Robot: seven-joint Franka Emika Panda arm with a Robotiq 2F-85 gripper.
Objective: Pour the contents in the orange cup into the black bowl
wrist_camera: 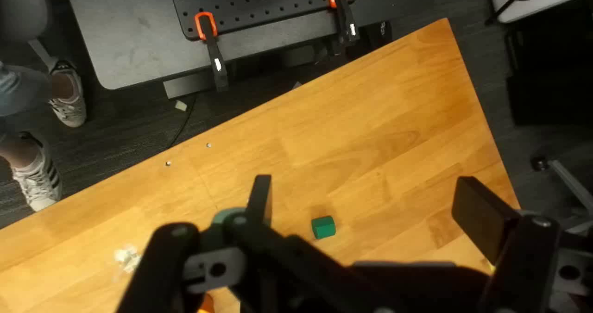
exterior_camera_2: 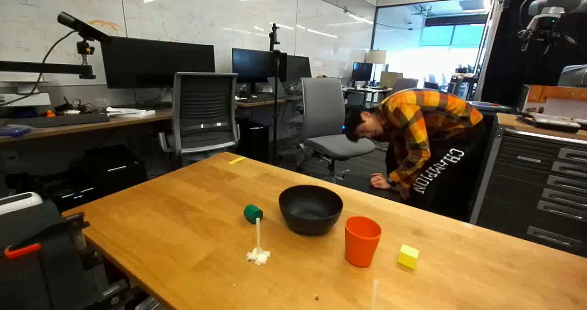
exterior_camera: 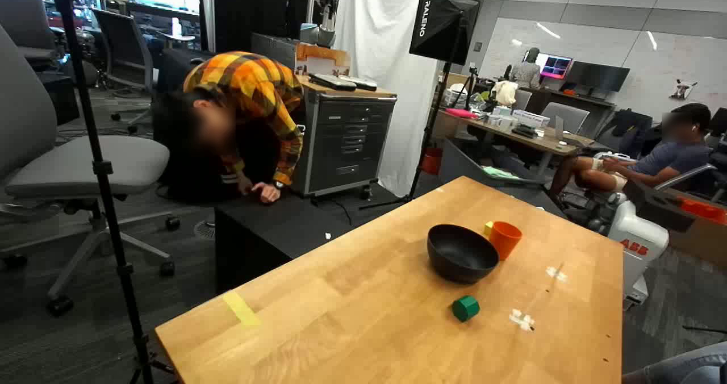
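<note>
Gripper (wrist_camera: 365, 192) is hanging over the desk (wrist_camera: 333, 123), its fingers standing wide apart and holding nothing, presumably leaving room for a broad grasp. Below, framed between the fingers, a faceted green block (wrist_camera: 323, 227) is lying on the desk's honey-coloured grain. Past one finger the orange cup (wrist_camera: 207, 305) is peeping out; both exterior views are showing it upright, a tapered plastic tumbler, its contents not visible. Beside it, also below the gripper, the round black bowl (exterior_camera_2: 311, 213) is sitting mouth-up, probably placed close so that pouring is needing little travel
</note>
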